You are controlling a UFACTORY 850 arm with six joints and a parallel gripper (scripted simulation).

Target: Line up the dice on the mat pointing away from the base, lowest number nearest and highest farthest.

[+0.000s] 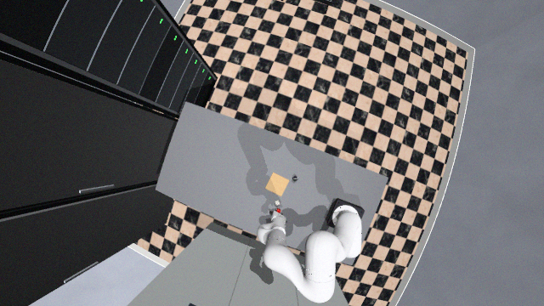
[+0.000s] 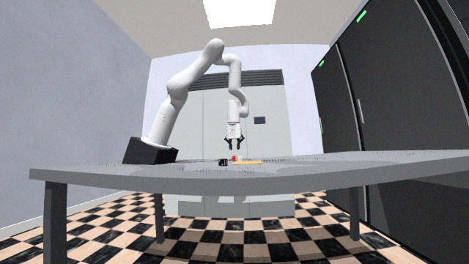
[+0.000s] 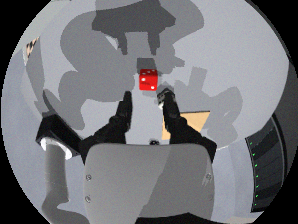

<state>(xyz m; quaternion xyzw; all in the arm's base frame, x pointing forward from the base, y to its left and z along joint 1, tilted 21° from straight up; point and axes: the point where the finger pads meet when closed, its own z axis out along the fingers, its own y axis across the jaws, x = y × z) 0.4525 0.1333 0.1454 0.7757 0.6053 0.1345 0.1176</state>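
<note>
Right now my end effector (image 2: 234, 145) hangs above the table (image 2: 110, 176), its jaws half-spread and pointing straight down, with nothing between them. Almost directly under it sits the red die (image 3: 148, 80); in the wrist view it shows just ahead of my fingertips and in line with the gap between them, so the move I judge next is nearly a plain descent, with only a slight nudge forward. A die has no long axis to worry about, and its faces look square to my jaws, so I would keep this angle for clamping.

Just beside the red die stands the white die (image 1: 277, 203), close enough that a finger could clip it on the way down. Beyond both lies the orange mat (image 1: 277, 184), flat and with no die on it. Past the mat's far corner, apart from the others, rests the black die (image 1: 295, 178).
</note>
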